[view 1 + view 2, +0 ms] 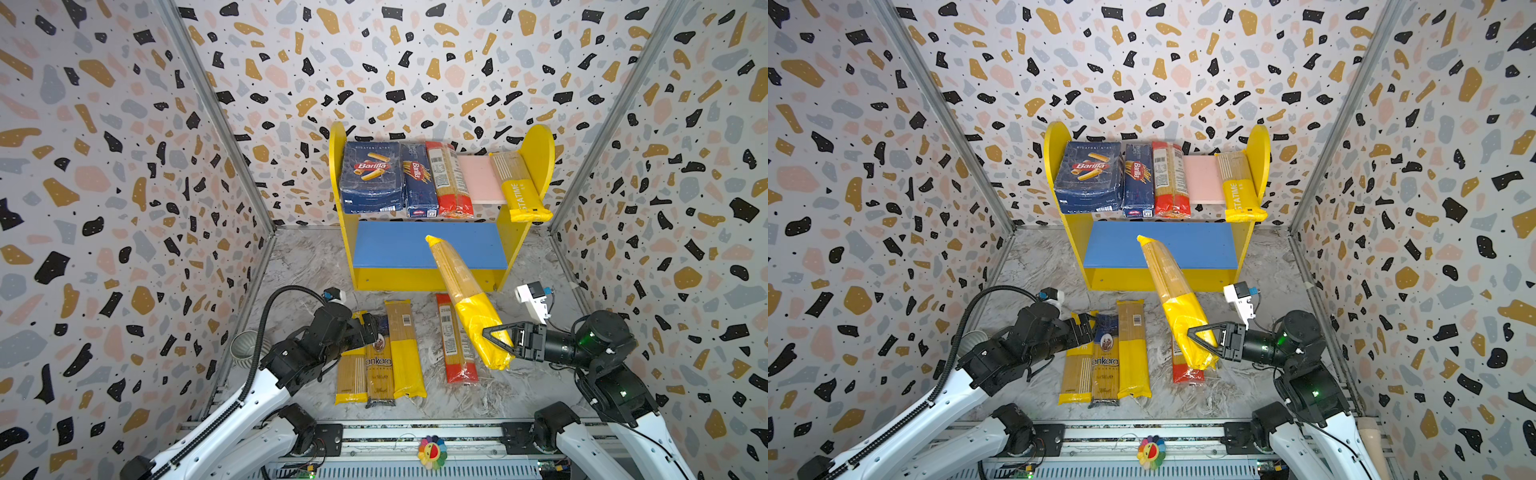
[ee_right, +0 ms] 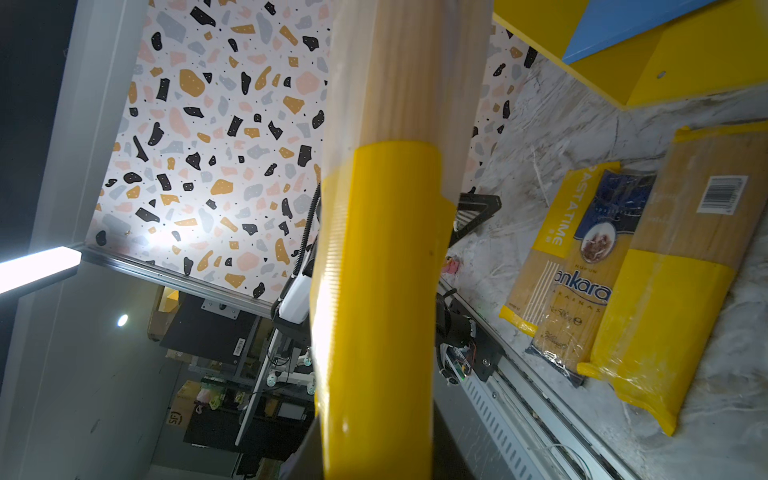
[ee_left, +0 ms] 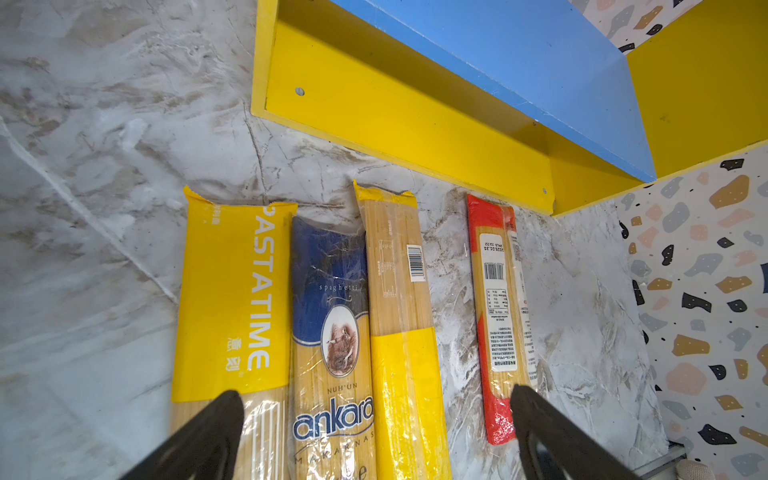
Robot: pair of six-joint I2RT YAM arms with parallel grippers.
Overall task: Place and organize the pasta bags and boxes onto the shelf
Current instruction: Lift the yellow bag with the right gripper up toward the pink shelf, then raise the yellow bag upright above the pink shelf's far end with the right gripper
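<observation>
The shelf (image 1: 509, 249) stands at the back. On its pink upper board (image 1: 478, 178) lie both pasta boxes, wide (image 1: 372, 176) and narrow (image 1: 419, 183), a red-ended bag (image 1: 451, 183) and a yellow PASTATIME bag (image 1: 519, 187) against the right panel. My right gripper (image 1: 498, 338) is shut on the yellow end of a bag (image 1: 465, 299) held in the air, its far tip over the blue lower board (image 1: 395, 249). My left gripper (image 3: 374, 399) hovers open over three bags on the table: PASTATIME (image 3: 232, 307), ankara (image 3: 332, 332), yellow-ended (image 3: 399, 311). A red-ended bag (image 3: 498, 316) lies apart.
A grey ribbed cup (image 1: 244, 349) sits by the left wall behind the left arm. Patterned walls close in the back and both sides. The arms' rail (image 1: 415, 432) with a flower toy (image 1: 432, 452) runs along the front edge.
</observation>
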